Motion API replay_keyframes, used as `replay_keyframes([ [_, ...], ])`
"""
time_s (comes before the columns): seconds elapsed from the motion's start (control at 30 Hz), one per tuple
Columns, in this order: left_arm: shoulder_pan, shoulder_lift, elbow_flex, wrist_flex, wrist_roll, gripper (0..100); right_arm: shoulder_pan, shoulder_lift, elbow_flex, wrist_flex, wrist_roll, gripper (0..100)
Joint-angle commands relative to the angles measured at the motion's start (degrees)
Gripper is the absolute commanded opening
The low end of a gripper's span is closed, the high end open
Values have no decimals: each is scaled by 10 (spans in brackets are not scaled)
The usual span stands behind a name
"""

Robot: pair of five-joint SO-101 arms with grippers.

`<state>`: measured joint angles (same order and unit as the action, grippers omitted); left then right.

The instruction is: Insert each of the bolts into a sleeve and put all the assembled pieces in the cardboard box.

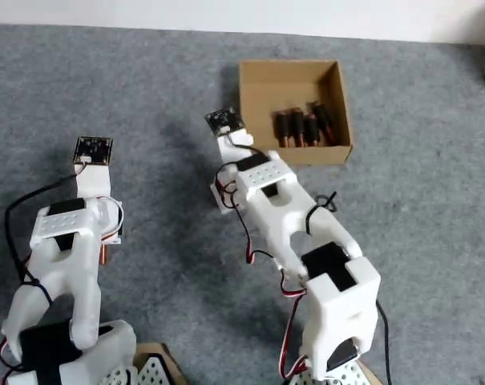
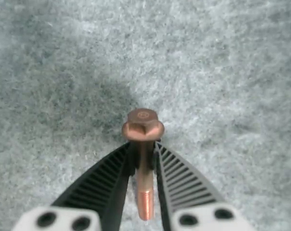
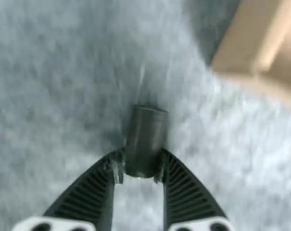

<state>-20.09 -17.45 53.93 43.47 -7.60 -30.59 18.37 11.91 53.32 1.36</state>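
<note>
In the left wrist view my left gripper (image 2: 144, 150) is shut on a copper bolt (image 2: 143, 139) just under its hex head, which points away from the wrist, above grey carpet. My right gripper (image 3: 138, 168) is shut on a dark grey sleeve (image 3: 144, 139), whose far end sticks out beyond the fingertips. In the high view the left arm (image 1: 70, 241) stands at the left and the right arm (image 1: 266, 192) at the centre, just left of the cardboard box (image 1: 338, 96). Several assembled pieces (image 1: 305, 127) lie inside the box.
Grey carpet covers the table. A corner of the cardboard box (image 3: 260, 53) appears close beyond the sleeve in the right wrist view. Open carpet lies between the two arms and to the right of the box. Both arm bases sit at the front edge.
</note>
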Motion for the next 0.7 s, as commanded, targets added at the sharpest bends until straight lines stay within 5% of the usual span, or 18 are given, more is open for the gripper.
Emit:
replay_keyframes([
  [0.0,-2,-23,-6,-11,-2,5,-7,-42,-17,60,-7,4],
  [0.37,-2,-24,8,-40,-2,5,23,-46,-14,203,-9,4],
  [0.67,-32,-27,5,-40,4,5,51,-46,74,155,-6,4],
])
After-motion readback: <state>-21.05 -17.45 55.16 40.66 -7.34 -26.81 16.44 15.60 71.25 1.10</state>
